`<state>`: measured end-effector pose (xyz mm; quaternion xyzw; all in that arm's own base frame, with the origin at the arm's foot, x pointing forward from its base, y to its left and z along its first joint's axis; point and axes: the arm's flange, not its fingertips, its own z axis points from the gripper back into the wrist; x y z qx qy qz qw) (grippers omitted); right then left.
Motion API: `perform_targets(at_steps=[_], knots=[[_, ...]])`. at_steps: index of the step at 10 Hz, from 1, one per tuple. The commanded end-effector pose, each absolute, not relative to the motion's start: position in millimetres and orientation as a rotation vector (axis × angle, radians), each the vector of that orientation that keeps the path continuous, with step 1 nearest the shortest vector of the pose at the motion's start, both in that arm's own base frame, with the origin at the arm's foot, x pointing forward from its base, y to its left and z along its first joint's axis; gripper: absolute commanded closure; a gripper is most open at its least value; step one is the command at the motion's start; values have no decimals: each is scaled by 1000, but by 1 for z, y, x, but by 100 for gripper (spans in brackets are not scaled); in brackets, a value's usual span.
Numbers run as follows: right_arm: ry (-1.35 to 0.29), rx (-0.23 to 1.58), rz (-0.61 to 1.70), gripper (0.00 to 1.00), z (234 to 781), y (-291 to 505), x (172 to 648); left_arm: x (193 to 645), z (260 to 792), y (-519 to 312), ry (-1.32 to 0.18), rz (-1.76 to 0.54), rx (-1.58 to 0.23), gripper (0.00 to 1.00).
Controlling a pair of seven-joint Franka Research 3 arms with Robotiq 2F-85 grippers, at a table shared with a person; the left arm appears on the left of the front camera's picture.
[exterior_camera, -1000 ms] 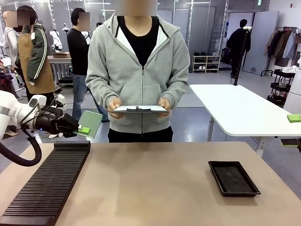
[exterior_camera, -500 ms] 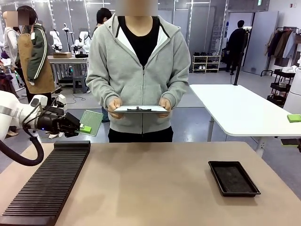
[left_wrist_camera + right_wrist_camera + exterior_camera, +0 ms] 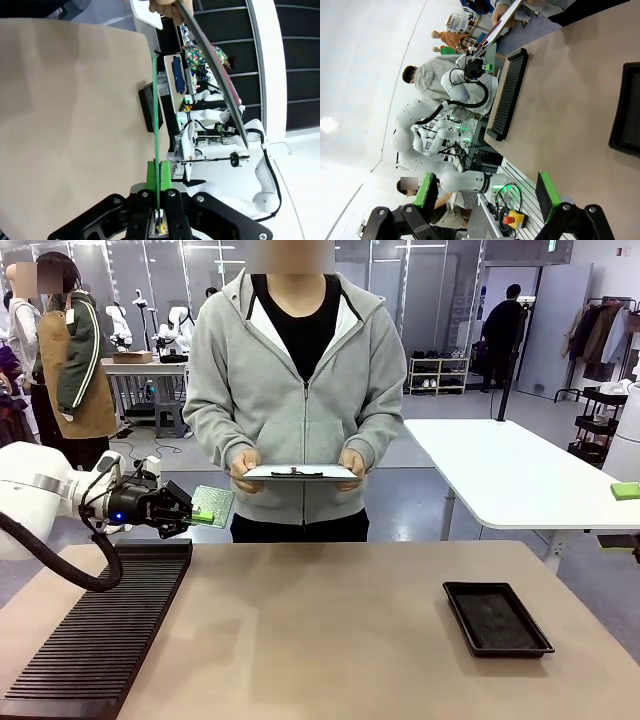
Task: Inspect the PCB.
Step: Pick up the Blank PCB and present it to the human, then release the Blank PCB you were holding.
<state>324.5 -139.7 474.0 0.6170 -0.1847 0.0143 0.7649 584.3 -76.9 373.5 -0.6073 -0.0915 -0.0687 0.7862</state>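
My left gripper (image 3: 203,515) is shut on the near edge of the PCB (image 3: 217,504), a thin green board held in the air above the table's far left edge. The board's free end points toward the person and lies just left of and below the clipboard (image 3: 297,471) that the person holds in both hands. In the left wrist view the PCB (image 3: 156,115) shows edge-on as a thin green line running up from my left gripper (image 3: 159,176). My right gripper (image 3: 485,192) stands open with nothing between its green pads.
A long black slotted rack (image 3: 110,620) lies along the table's left side, under my left arm. A shallow black tray (image 3: 497,618) sits on the right. A white table (image 3: 500,465) stands to the right of the person, with other people farther back.
My left gripper has carried the PCB to the right, closer to the person's clipboard, and the board now lies flatter. The person's hands and clipboard stayed still.
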Motion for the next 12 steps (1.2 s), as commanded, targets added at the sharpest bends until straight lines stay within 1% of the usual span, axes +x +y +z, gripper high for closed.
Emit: perform_targets(at_steps=[1,2,3,12], knots=[[-410,1347,41,0,476,-140,326,599,377,-79,-183,-131,-1379,97],[-410,1347,41,0,476,-140,326,600,375,-77,-175,-135,-1416,97],[-410,1347,41,0,476,-140,326,588,371,-78,-189,-142,-1325,97],[-410,1347,41,0,476,-140,326,588,371,-78,-189,-142,-1325,97]])
